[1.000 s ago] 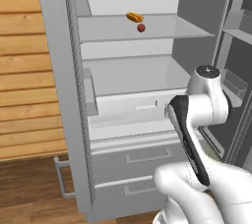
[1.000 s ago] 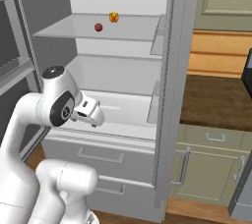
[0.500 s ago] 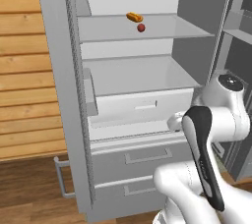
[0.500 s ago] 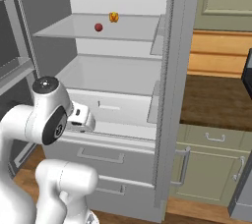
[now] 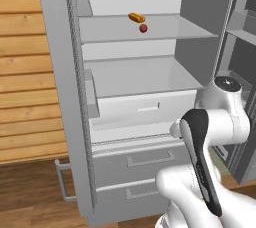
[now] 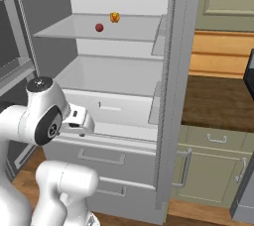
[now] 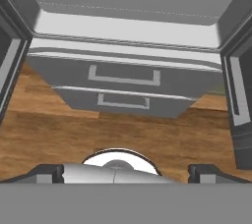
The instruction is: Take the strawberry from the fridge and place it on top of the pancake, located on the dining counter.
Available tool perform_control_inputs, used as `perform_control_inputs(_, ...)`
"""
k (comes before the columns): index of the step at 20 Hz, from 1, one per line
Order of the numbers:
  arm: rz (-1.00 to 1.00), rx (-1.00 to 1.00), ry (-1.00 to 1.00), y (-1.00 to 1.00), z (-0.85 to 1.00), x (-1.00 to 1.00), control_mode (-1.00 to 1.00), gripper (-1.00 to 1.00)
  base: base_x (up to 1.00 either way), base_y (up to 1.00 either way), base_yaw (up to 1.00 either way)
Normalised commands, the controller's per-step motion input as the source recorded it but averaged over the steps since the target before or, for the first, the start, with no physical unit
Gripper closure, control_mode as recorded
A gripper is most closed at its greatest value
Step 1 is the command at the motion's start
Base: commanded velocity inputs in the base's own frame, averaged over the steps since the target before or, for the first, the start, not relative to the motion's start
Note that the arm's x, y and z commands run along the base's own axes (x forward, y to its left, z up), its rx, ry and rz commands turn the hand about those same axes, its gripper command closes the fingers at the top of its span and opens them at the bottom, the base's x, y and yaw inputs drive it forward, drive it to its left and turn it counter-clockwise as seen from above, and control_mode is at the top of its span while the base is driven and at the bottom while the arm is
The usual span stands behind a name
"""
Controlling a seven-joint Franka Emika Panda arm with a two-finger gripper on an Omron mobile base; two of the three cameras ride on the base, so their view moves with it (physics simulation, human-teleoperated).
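Jaws spread wide and empty, two-finger gripper [image 7: 126,171] is facing tall grey fridge [image 5: 65,97], tiny dark red strawberry [image 5: 143,28] sitting on a shelf above

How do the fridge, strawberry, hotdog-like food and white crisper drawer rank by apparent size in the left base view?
1. fridge
2. white crisper drawer
3. hotdog-like food
4. strawberry

The last two sit close together on the same shelf, so their order is fair.
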Motion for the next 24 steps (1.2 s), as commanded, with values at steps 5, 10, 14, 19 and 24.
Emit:
perform_control_inputs(5,-0.20,-0.06,0.00,0.00,-0.20,-0.02,-1.00,-1.00,0.00,0.00,0.00)
perform_control_inputs(10,-0.04,0.00,0.00,0.00,-0.11,0.00,-1.00,-1.00,0.00,0.00,0.00)
perform_control_inputs(14,0.00,0.00,0.00,0.00,0.00,0.00,-1.00,-1.00,0.00,0.00,0.00)
perform_control_inputs(19,0.00,0.00,0.00,0.00,0.00,0.00,1.00,-1.00,0.00,0.00,0.00)
perform_control_inputs(24,0.00,0.00,0.00,0.00,0.00,0.00,1.00,-1.00,0.26,0.01,0.00)
